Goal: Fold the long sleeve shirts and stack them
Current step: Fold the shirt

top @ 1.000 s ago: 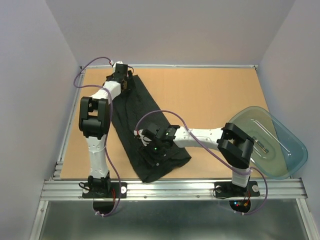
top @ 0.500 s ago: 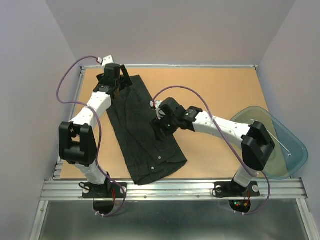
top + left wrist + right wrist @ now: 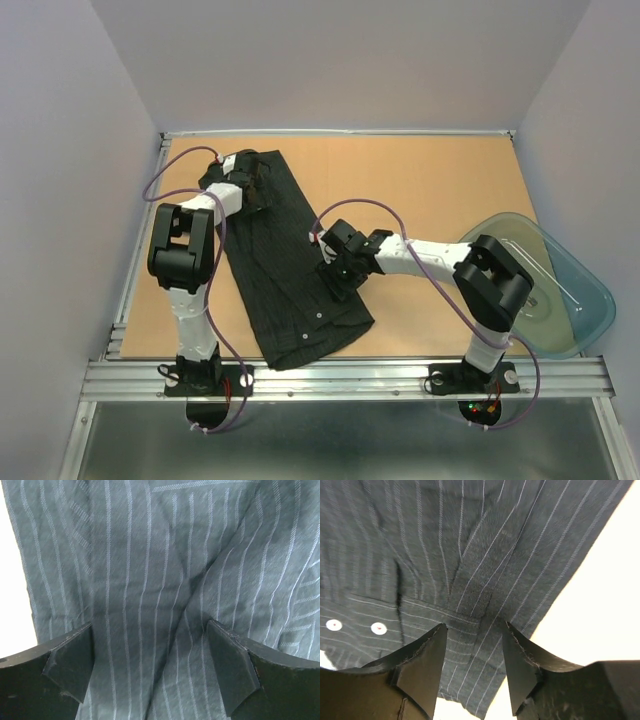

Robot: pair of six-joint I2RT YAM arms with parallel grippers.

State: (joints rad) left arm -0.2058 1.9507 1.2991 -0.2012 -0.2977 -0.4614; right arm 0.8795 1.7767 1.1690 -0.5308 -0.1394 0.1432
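The black pinstriped shirt (image 3: 290,300) lies folded into a long strip, slanting across the table (image 3: 430,180) from the far left corner towards the near middle. The left gripper (image 3: 258,190) is spread wide over the strip's far end, with flat cloth between its fingers and nothing held. The right gripper (image 3: 474,627) is partly open at the shirt's right edge, straddling a band of cloth near two white buttons (image 3: 378,628). The tan table has a metal rail (image 3: 350,378) along its near edge, a clear plastic tub (image 3: 575,290) on its right side and pale lilac walls (image 3: 330,60) around it.
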